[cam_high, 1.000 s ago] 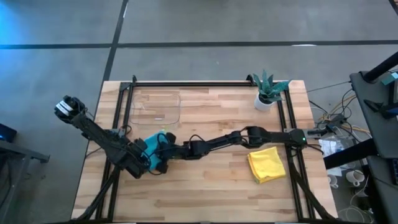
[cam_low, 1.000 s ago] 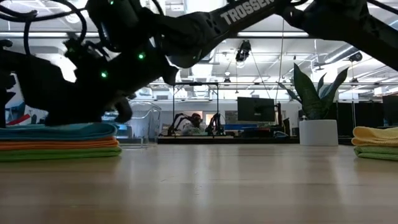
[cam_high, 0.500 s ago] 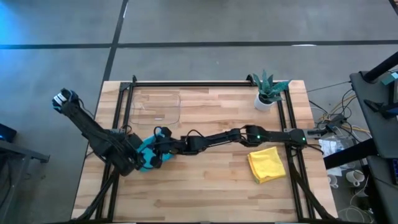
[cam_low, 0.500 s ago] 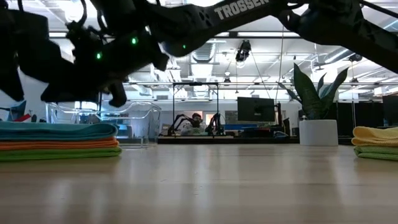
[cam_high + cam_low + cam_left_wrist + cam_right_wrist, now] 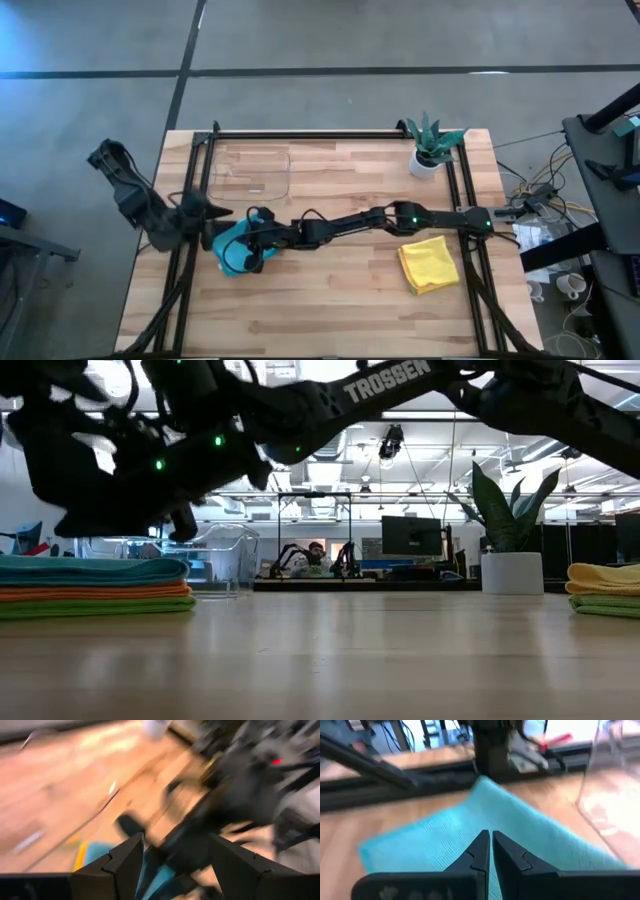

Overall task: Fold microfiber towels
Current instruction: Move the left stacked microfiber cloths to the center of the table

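A stack of folded towels lies at the table's left: the teal towel [image 5: 230,258] on top, the orange towel [image 5: 100,590] under it and a lime green towel [image 5: 100,605] at the bottom. The folded yellow towel [image 5: 428,262] lies at the right on the second lime green towel [image 5: 605,603]. My right gripper [image 5: 252,248] is shut and hovers just above the teal towel [image 5: 435,845]; the low view shows a gap between them. My left gripper [image 5: 212,213] is open and empty, off the stack's far left corner.
The clear plastic tray [image 5: 250,172] stands at the far left, just behind the stack. The potted plant [image 5: 432,145] stands at the far right corner. Bare wood lies in the middle and along the near edge. My right arm stretches across the table's middle.
My left gripper has left the towel stack, rising and drawing back toward the table's left and far edges. My right gripper has gone a little further left over the teal towel and has risen off the stack. The stack lies unchanged.
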